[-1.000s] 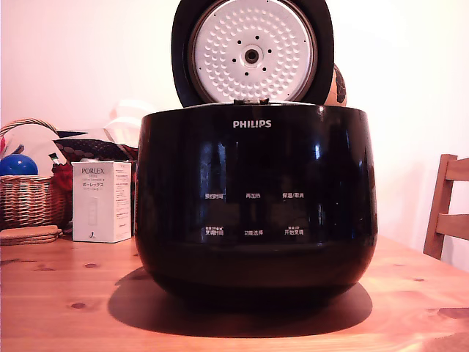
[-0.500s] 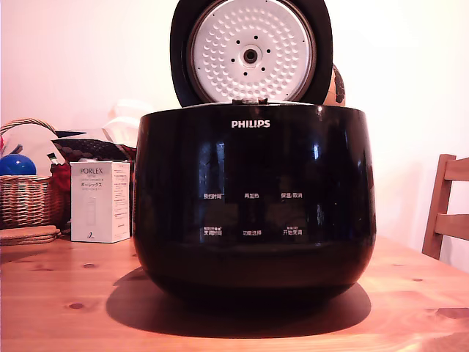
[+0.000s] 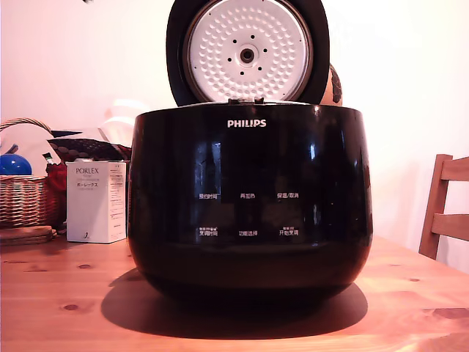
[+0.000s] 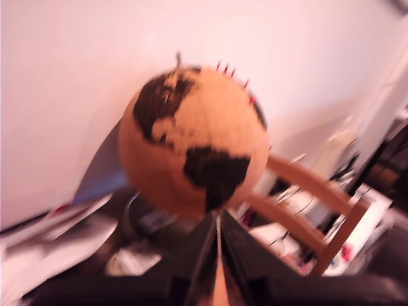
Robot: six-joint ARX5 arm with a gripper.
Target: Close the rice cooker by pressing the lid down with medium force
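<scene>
End effector (image 4: 218,223) fingers pressed together, holding nothing, facing a globe (image 4: 194,143); lid (image 3: 248,53) stands upright.

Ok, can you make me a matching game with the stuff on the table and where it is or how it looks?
Things:
1. lid
2. rice cooker
3. PORLEX box
4. wicker basket

Descriptions:
A. white, beside the cooker on the exterior view's left
B. standing open, dimpled white underside showing
C. glossy black, PHILIPS logo
D. at the exterior view's far left edge

Pairs: 1-B, 2-C, 3-A, 4-D
</scene>
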